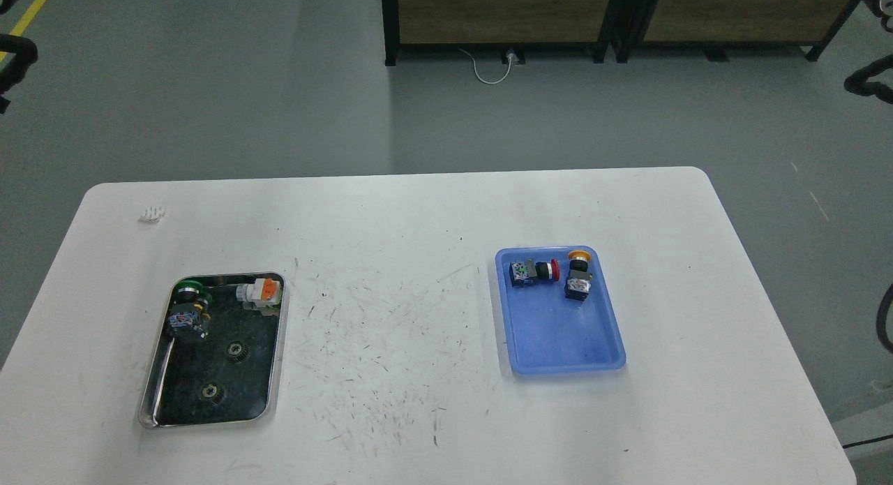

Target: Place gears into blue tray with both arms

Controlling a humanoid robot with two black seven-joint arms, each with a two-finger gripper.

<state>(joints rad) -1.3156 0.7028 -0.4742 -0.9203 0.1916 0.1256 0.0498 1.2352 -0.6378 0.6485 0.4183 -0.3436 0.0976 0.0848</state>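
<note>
Two gears lie on the dark bottom of a shiny steel tray (150,394) at the table's left: one gear (238,349) near the tray's middle, the other gear (211,392) closer to its front. The blue tray (565,345) sits on the right half of the table, about a tray's length from the steel one. It holds a red-capped switch (534,271) and a yellow-capped switch (578,275) at its far end. Its near half is bare. Neither gripper shows in the head view; only dark curved shapes touch the left and right edges.
In the steel tray's far end lie a green-capped switch (188,310) and a white and orange switch (261,293). A small white piece (151,214) rests at the table's far left. Wooden cabinets (502,14) stand across the floor.
</note>
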